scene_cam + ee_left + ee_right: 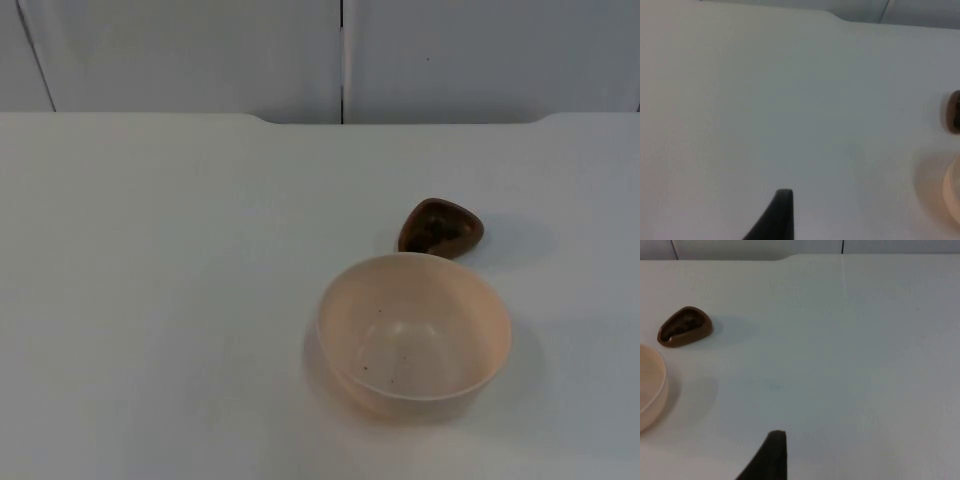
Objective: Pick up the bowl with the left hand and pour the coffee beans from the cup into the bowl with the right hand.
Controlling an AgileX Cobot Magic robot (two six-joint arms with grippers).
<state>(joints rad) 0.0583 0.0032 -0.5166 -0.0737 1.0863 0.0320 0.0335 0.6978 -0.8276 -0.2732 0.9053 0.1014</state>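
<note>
Bowl (413,338), smooth, round and pale peach, sits upright at lower centre-right of the top view on the white tabletop (150,300); a few dark specks mark its inner wall. Just beyond it, toward the upper right, stands the cup (440,228), glossy brown with a rounded-triangular rim and dark contents hard to make out; whether the two touch cannot be told. In the right wrist view the cup (685,327) and a cut-off arc of the bowl (650,390) lie well apart from the right tool's black fingertip (771,455). In the left wrist view, slivers of cup (954,111) and bowl (952,192) are cut off, far from the left tool's fingertip (777,217). Whether either tool is clenched or released cannot be told.
</note>
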